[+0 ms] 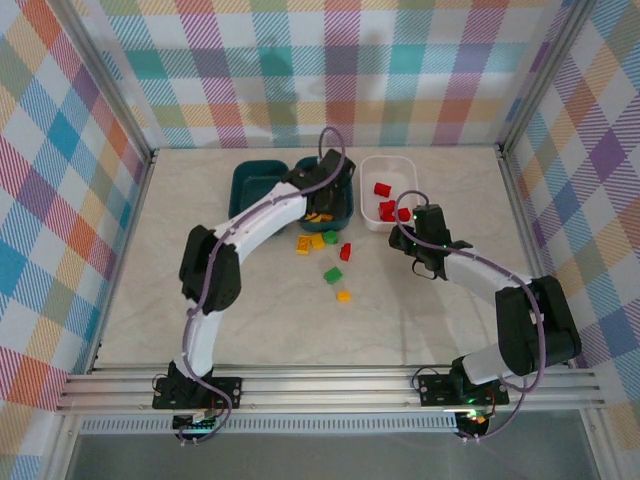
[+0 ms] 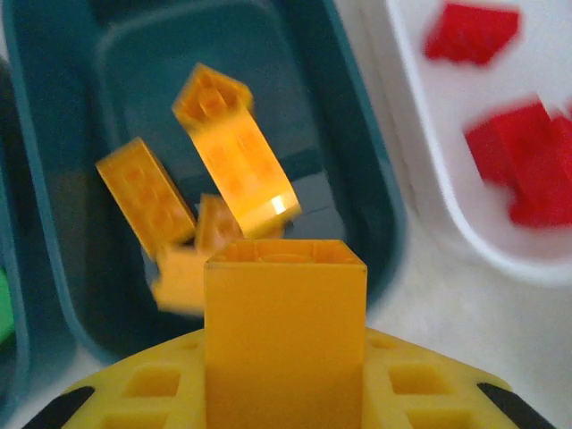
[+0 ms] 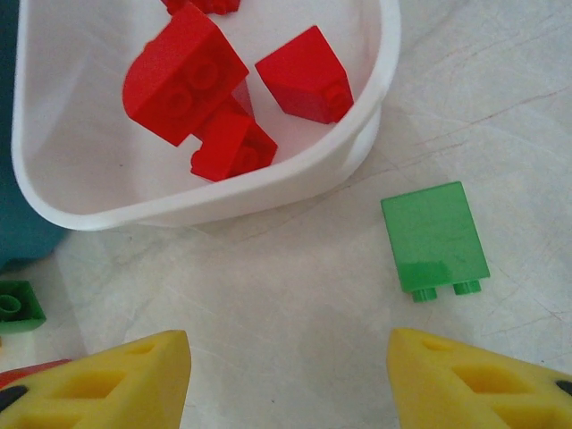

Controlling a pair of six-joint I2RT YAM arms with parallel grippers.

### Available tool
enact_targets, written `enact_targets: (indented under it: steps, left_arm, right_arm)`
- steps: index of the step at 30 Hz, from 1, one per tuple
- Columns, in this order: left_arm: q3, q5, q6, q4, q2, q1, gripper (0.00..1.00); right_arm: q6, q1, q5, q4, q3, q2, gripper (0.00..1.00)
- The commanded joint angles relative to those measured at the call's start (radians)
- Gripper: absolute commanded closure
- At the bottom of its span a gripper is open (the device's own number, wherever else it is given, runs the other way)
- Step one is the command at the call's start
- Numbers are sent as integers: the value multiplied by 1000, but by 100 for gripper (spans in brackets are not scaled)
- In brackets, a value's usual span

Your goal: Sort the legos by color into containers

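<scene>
Over the middle teal bin [image 2: 353, 125], at twelve o'clock on the desk [image 1: 250, 320], the left fingers [image 2: 125, 393] are closed on a yellow brick [image 2: 286, 331]. It hangs above four or so yellow bricks [image 2: 147, 206] lying inside. At one o'clock the white bin [image 3: 268, 192] holds several red bricks [image 3: 183, 76]. The left teal bin [image 1: 250, 185] shows a sliver of green at its edge in the left wrist view. The right fingers [image 3: 107, 380] stand about half open and empty above bare desk just beside the white bin, with a green brick [image 3: 435, 237] at their one o'clock. I judge the sorting past halfway. About six loose bricks [image 1: 333, 274] lie mid-desk, yellow, green, red and orange, as well as that green brick.
</scene>
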Motion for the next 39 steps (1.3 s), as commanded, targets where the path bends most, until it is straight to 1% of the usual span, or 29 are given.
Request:
enact_targets:
  steps: [1, 3, 5, 7, 9, 10, 13, 14, 15, 16, 18, 20, 23, 25, 28, 33, 39]
  left_arm:
    - [150, 60, -4, -170, 123, 61, 80]
    - [229, 108, -18, -203, 170, 88, 79]
    - [285, 140, -18, -212, 197, 104, 74]
    - [339, 147, -19, -239, 223, 113, 69]
    - [379, 136, -19, -263, 242, 118, 59]
    - [388, 139, -19, -266, 244, 120, 51]
    - [387, 182, -19, -254, 221, 119, 32]
    - [386, 208, -19, -252, 205, 115, 28]
    - [381, 219, -18, -253, 188, 110, 26]
    - [365, 220, -15, -250, 163, 100, 25]
    - [269, 221, -6, -217, 92, 76, 25]
    - [102, 215, 14, -158, -4, 36, 28]
    - [-164, 151, 39, -64, -138, -37, 35]
    - [-305, 123, 48, -9, -201, -70, 42]
    - [-469, 153, 58, 60, -250, -89, 48]
    - [-595, 225, 115, 126, -229, -113, 49]
    - [-643, 252, 194, 184, -217, -156, 41]
  right_arm:
    - [11, 6, 4, 53, -18, 7, 40]
    - [12, 6, 1, 59, -22, 2, 40]
    - [14, 6, -2, 57, -21, 5, 39]
    - [14, 6, -7, 59, -23, 9, 39]
    - [16, 6, -10, 61, -23, 8, 39]
    - [17, 6, -11, 60, -23, 8, 38]
    - [18, 7, -12, 60, -25, 3, 38]
    - [18, 7, -15, 61, -28, 0, 38]
    - [18, 8, -13, 61, -29, -4, 38]
    - [18, 8, -10, 61, -31, -7, 38]
    - [18, 8, -7, 62, -35, -16, 38]
    - [19, 7, -1, 66, -43, -22, 38]
    - [23, 8, 9, 79, -55, -25, 38]
    - [32, 8, 6, 90, -60, -24, 38]
    - [42, 8, 6, 104, -69, -16, 38]
    - [46, 7, 18, 115, -73, -6, 39]
    - [45, 8, 25, 120, -72, 1, 38]
